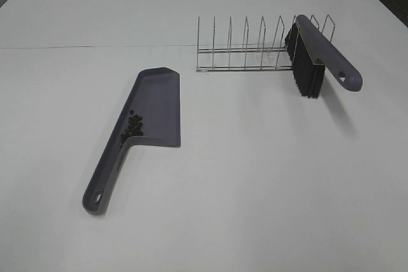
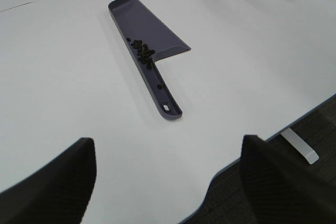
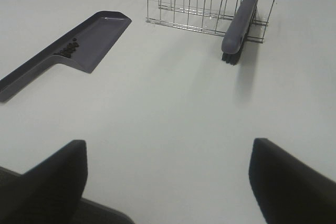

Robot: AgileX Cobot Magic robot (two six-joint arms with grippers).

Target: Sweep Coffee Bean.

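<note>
The coffee bean (image 1: 134,125) cluster lies inside the grey dustpan (image 1: 156,103), gathered against its left wall where the pan narrows into the handle. The beans look tiny, light, hard and prone to rolling, so they are probably best moved by carrying the dustpan level, gripped at its long stiff handle, which points toward the near left. The brush (image 1: 319,49) leans in the far-right slots of the wire rack (image 1: 248,46), bristles down, well apart from the dustpan. The table (image 1: 255,189) is white, smooth and flat. The left gripper (image 2: 168,182) and right gripper (image 3: 168,182) both hang spread wide, holding nothing, near the table's front edge.
</note>
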